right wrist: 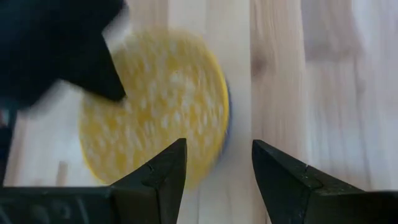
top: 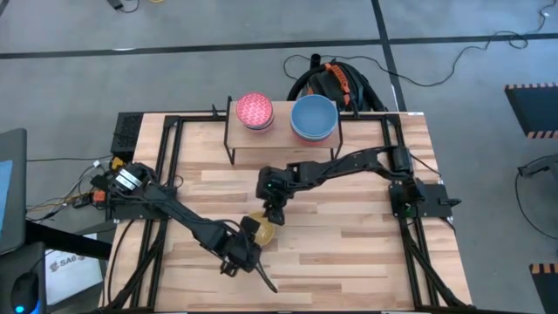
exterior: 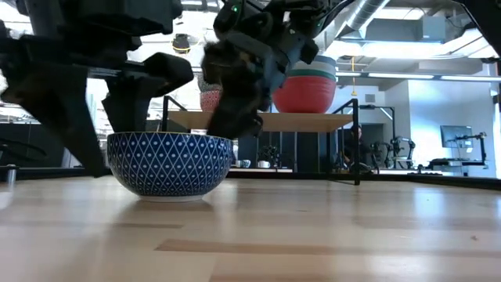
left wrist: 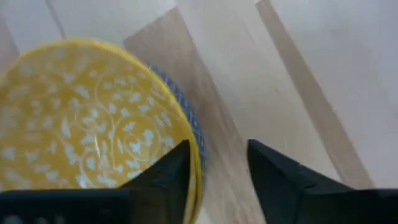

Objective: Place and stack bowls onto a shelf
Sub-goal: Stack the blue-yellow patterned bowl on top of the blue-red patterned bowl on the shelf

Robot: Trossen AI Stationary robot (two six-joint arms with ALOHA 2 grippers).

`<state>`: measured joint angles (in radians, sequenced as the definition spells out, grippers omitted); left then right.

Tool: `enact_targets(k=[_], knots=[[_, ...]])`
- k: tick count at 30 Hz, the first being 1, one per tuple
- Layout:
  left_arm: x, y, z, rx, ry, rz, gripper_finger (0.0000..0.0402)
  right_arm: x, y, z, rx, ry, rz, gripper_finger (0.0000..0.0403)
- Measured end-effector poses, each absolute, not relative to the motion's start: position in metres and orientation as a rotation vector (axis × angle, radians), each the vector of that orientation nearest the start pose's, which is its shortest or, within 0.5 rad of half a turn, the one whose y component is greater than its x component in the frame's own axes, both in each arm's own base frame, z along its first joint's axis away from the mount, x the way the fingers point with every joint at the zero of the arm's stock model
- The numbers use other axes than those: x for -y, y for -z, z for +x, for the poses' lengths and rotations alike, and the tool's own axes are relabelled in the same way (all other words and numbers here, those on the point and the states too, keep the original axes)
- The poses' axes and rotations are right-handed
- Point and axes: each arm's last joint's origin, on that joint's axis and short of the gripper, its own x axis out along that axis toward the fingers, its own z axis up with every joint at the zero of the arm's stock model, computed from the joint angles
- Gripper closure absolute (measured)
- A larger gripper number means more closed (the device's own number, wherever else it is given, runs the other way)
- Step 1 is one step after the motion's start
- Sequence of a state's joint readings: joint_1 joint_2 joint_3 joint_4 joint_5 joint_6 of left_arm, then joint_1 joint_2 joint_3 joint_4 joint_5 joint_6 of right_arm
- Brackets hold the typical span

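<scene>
On the slatted table (top: pixel 349 253), the shelf (top: pixel 281 137) at twelve o'clock, the bowl (top: pixel 261 230) sits between my left gripper (top: pixel 237 251) and right gripper (top: pixel 274 214), both spread apart; stiff, glazed, probably slippery, so I'd pinch its rim

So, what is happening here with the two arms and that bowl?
Both arms are gathered around one bowl near the front of the table: yellow inside, blue-and-white patterned outside, resting on the wood. The left gripper is open with one finger inside the rim and one outside. The right gripper is open just above the bowl's edge. On the shelf at the back, a pink stack and a blue stack already sit.
</scene>
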<state>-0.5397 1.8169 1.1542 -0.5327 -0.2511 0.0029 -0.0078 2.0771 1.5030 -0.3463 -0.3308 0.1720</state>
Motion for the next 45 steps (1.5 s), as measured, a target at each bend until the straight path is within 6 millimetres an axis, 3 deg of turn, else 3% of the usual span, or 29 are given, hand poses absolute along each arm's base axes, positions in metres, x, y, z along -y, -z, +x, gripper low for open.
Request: enact_targets(k=[4, 8, 14, 22, 29, 38, 45], knots=[[0.178, -0.180, 0.305, -1.093, 0.172, 0.427, 0.0207, -0.008, -0.163, 0.445, -0.979, -0.215, 0.333, 0.0196], [0.177, -0.201, 0.303, -1.071, 0.007, 0.389, 0.0179, -0.012, -0.153, 0.448, -0.985, -0.215, 0.345, 0.0205], [0.166, -0.234, 0.288, -0.941, -0.294, 0.075, 0.0176, -0.015, -0.147, 0.449, -1.009, -0.183, 0.361, 0.0254], [0.150, -0.246, 0.273, -0.782, -0.682, -0.368, 0.0201, -0.014, -0.147, 0.449, -1.006, -0.094, 0.351, 0.0363], [0.148, -0.245, 0.274, -0.723, -0.779, -0.571, 0.0234, -0.024, -0.179, 0.439, -0.949, 0.083, 0.220, 0.0363], [0.143, -0.246, 0.278, -0.674, -0.802, -0.586, 0.0259, -0.037, -0.239, 0.420, -0.811, 0.170, 0.093, 0.0363], [0.128, -0.247, 0.288, -0.666, -0.839, -0.644, 0.0260, -0.040, -0.253, 0.411, -0.794, 0.174, 0.054, 0.0362]])
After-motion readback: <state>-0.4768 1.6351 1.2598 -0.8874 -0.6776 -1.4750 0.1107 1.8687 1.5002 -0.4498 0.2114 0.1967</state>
